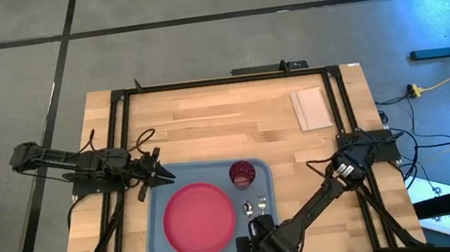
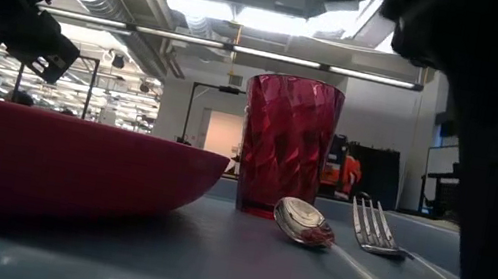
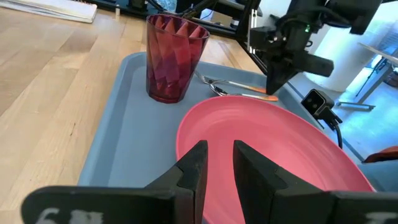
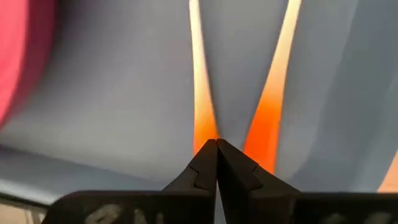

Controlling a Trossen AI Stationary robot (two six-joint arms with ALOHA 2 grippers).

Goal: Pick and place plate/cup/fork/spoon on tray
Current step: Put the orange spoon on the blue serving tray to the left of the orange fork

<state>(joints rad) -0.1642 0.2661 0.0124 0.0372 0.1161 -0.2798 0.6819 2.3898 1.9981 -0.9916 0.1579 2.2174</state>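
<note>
The light blue tray (image 1: 155, 206) lies at the table's near middle. On it are the pink-red plate (image 1: 200, 220), the dark red cup (image 1: 242, 174), standing upright, and the spoon (image 2: 306, 222) and fork (image 2: 374, 226), which lie side by side to the right of the plate. My left gripper (image 1: 162, 176) hovers over the tray's far left corner with a narrow gap between its fingers and holds nothing. My right gripper (image 4: 216, 146) is shut, low over the near ends of the two orange handles (image 4: 198, 93) (image 4: 277, 87). My right gripper's shut fingertips (image 4: 208, 155) point down at the tray where the near ends of the two orange handles draw close together. Nothing lies between the fingers. I cannot tell whether the tips touch a handle or the tray.
A small pale sheet (image 1: 311, 108) lies at the far right of the wooden table. A dark frame (image 1: 219, 81) runs around the work area. My right arm (image 1: 322, 200) reaches slantwise over the tray's near right corner. Bare wood lies beyond the tray's far rim.
</note>
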